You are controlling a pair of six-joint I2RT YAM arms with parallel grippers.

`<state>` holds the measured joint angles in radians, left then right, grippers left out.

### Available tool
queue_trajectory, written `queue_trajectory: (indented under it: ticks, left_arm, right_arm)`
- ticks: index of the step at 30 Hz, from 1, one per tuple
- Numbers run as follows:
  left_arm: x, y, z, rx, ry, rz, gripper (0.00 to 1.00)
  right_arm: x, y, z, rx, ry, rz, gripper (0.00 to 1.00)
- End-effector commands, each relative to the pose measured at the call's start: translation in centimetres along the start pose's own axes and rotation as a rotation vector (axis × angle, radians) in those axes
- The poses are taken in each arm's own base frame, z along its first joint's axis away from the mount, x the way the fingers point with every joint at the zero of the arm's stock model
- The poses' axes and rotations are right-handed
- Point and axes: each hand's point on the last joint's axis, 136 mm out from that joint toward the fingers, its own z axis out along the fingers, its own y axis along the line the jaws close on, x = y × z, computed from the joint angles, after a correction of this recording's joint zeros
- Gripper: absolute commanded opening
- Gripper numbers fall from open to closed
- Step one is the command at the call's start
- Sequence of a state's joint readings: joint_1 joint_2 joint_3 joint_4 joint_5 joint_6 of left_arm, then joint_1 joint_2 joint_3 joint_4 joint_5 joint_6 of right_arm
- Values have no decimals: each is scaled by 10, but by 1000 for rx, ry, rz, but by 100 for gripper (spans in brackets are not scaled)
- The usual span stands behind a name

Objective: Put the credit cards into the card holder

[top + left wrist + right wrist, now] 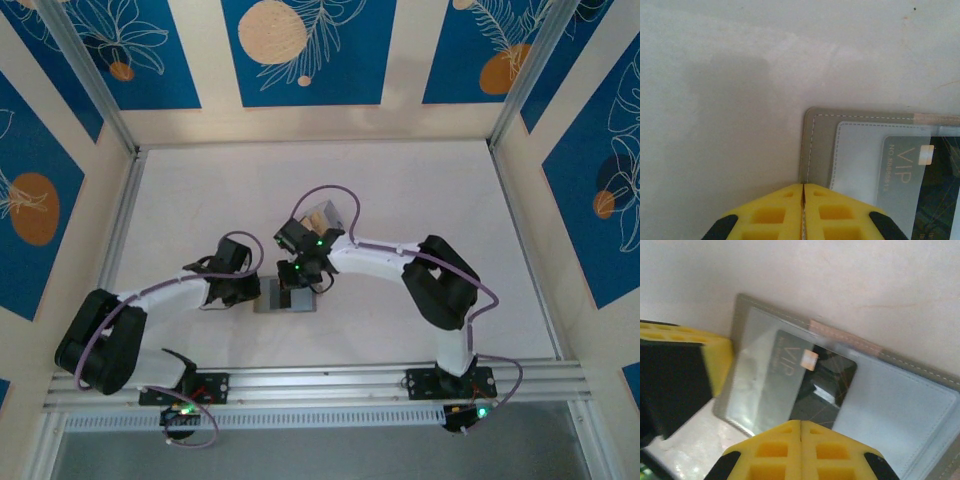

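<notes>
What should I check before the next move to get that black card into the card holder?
1. Card holder lying open, inside up: ok.
2. Black card started under the translucent pocket: ok, its VIP end is under it.
3. Black card fully seated: not ok, the dark end sticks out.
4. Left hand shut at the card holder's edge: ok; whether it pinches that edge: cannot tell.
5. Right hand shut at the card's exposed end: ok; gripping or only touching: cannot tell.
</notes>
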<state>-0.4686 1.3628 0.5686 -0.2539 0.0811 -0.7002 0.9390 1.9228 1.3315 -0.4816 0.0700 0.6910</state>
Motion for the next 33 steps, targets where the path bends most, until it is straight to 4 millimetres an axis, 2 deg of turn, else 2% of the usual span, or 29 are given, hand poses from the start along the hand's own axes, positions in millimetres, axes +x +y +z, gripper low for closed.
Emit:
queue_trajectory:
  ticks: [1,8,12,20,28,31,33]
  left_arm:
    - [17,16,11,-38,57,0,8]
    - [18,16,12,-36,59,2,8]
    - [19,15,13,-27,61,6,8]
    - [23,12,16,-9,75,11,7]
    - [25,8,16,4,73,14,7]
    - [25,8,17,5,73,14,8]
    - [26,9,17,0,73,13,8]
  right_arm:
    - [18,-23,7,134,69,-9,0]
    - [26,-21,15,158,95,-20,0]
    - [25,-10,21,124,100,-32,0]
    - [11,11,28,88,102,-49,0]
    - [10,40,44,-102,127,10,0]
    - [7,40,42,-124,114,29,0]
    - [4,33,33,-73,92,14,0]
